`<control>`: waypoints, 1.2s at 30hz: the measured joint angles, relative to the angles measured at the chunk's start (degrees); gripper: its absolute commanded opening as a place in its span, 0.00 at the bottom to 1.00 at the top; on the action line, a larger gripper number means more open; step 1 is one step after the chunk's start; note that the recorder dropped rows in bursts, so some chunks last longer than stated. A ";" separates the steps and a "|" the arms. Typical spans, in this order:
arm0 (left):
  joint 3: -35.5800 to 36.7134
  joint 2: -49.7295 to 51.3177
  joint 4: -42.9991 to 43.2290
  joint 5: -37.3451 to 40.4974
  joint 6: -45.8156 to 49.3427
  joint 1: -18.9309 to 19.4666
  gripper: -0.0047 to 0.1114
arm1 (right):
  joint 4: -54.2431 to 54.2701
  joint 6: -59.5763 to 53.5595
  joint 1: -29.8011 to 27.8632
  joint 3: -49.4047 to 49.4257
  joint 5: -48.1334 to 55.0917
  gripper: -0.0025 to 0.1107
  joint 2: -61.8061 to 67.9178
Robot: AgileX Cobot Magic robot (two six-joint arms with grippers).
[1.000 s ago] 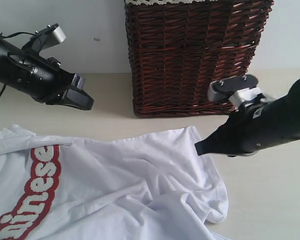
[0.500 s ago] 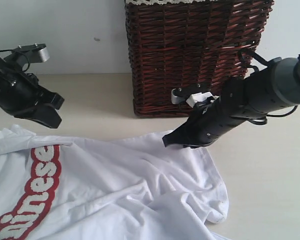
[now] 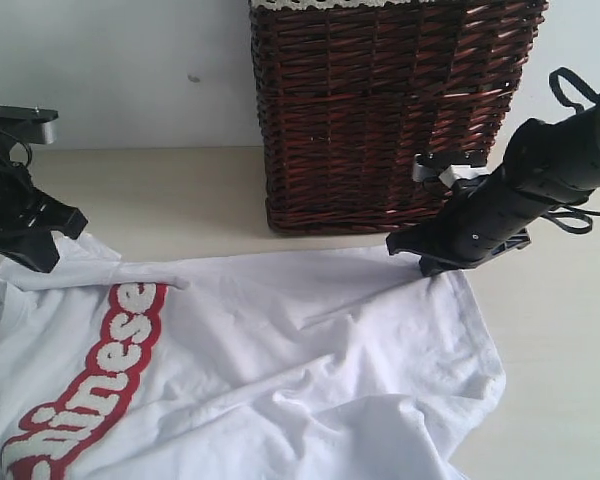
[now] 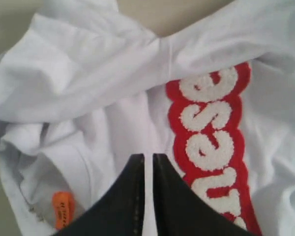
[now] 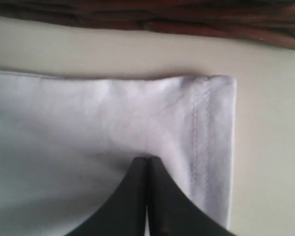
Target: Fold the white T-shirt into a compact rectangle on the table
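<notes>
**Drawn rightward by one grip**

Clamped at one place now, the soft white cotton T-shirt (image 3: 280, 370). At the left edge of the exterior view, closed down to a thin slit but empty above the shoulder fabric, the left fingers (image 4: 130, 194), between the small orange neck tag (image 4: 61, 209) and the fuzzy white lettering outlined in red (image 4: 211, 142). Right of centre, pinched fully shut with the right fingers (image 5: 130, 196) just inside the stitched hem corner, low in front of the dark brown wicker basket (image 3: 390, 110).

Half a second ago: left fingers clear of the cloth over the bare pale cream worktop (image 3: 560, 400), right fingers nearer the middle at the shirt's upper edge. Since then, drawn apart, left one lower and further left, right one further right.

Shirt still bunched at lower right. Pulled rightward across the lower left and centre of the worktop, upper edge running almost straight leftward from the right grip. Lettering shifted rightward, with more of it in view.
</notes>
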 measured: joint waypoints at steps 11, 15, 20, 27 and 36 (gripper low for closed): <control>3.36 2.45 -0.89 -2.39 4.38 -4.16 0.57 | -0.11 -1.28 -0.43 -0.07 0.26 0.02 0.00; 4.99 6.42 6.82 -11.39 -0.17 -4.28 0.55 | -0.11 -1.28 -0.43 -0.13 0.45 0.02 0.00; 5.12 7.17 9.80 -24.64 -4.48 -4.28 0.55 | -0.22 -2.03 -0.43 -0.13 0.60 0.02 0.00; 4.75 12.58 12.04 -30.01 -5.51 -3.96 0.55 | -0.22 -2.83 -0.46 -0.13 0.98 0.02 0.00; 1.63 15.97 12.97 -31.21 -9.65 -3.52 0.04 | -0.22 -3.31 -0.46 -0.22 1.03 0.02 0.00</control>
